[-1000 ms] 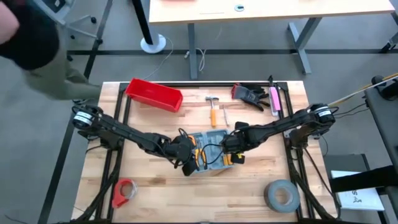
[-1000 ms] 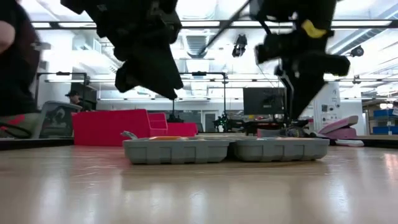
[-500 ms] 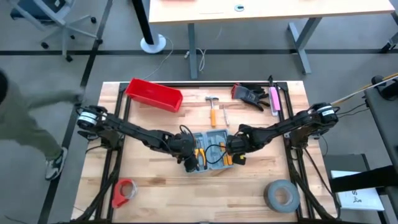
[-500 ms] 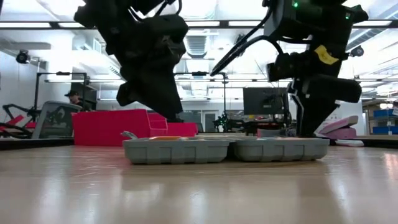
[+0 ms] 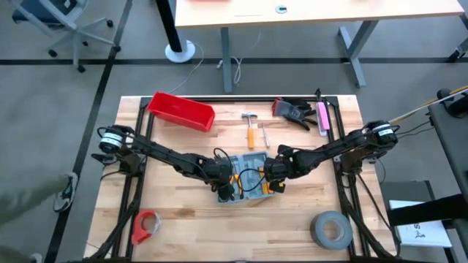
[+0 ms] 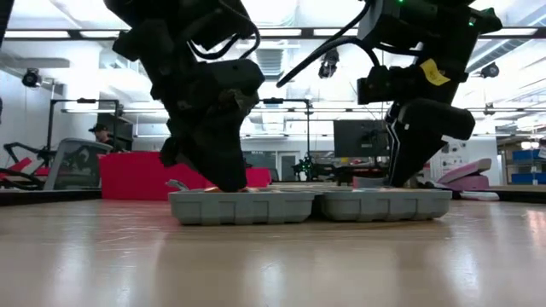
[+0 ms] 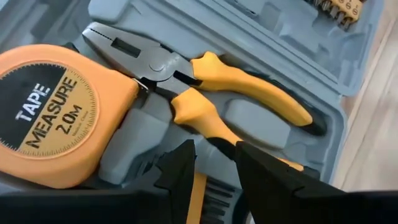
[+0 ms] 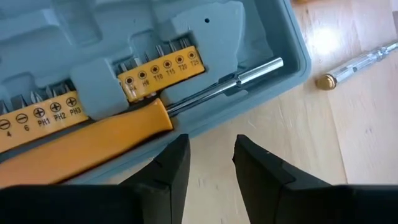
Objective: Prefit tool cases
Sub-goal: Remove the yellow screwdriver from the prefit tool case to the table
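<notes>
The grey-blue tool case (image 5: 248,177) lies open and flat on the table, both halves (image 6: 309,205) resting on their undersides. Its left half holds an orange tape measure (image 7: 46,118) and yellow-handled pliers (image 7: 205,93). The right half holds a yellow bit strip (image 8: 158,71) and a yellow-handled screwdriver (image 8: 93,146). My left gripper (image 7: 214,165) is low over the left half (image 6: 213,175), open, with the pliers' lower handle (image 7: 214,138) running just beyond its fingertips and under the right one. My right gripper (image 8: 211,158) is open above the right half's edge (image 6: 409,170) and holds nothing. My left gripper comes from above, and its fingertips are by the pliers' lower handle (image 7: 221,144), not on either side of it. I cannot tell whether they touch it. The pliers lie in their recess in the case.
Far of the case lie a hammer (image 5: 250,128), a small loose screwdriver (image 8: 354,65), black-and-red gloves (image 5: 292,109) and a pink tool (image 5: 322,117). A red bin (image 5: 180,109) stands far left. A red tape dispenser (image 5: 146,225) and a grey tape roll (image 5: 331,228) sit near the near edge.
My left gripper has come down onto the case's left half and shifted a little toward the table's right. My right gripper has also come down, to the right half's edge. A person beside the table's left side has walked off toward the near-left.
</notes>
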### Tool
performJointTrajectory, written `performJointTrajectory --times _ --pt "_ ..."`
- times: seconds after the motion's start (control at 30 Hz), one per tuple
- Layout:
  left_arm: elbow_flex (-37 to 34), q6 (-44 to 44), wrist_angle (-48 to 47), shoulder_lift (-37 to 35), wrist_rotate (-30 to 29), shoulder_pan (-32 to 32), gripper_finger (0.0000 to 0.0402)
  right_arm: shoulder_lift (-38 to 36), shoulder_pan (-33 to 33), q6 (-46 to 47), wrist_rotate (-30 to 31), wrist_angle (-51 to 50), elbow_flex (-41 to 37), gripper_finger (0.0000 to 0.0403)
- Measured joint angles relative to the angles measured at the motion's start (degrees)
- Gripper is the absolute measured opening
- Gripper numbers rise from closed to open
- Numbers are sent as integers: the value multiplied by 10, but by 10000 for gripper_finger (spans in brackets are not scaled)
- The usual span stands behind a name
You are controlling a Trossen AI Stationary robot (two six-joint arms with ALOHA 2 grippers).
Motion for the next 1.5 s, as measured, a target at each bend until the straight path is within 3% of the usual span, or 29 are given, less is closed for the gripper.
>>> performJointTrajectory --times 0.5,0.93,1.33,1.5 --pt "0 1 23 0 2 1 162 2 0 2 -11 43 -3 109" --pt "0 6 35 0 3 0 165 2 2 1 -37 91 -3 97" --pt "0 9 33 0 9 0 171 -17 21 25 -36 2 -3 132" --pt "0 7 33 0 9 0 169 -37 32 37 -5 -18 -4 141"
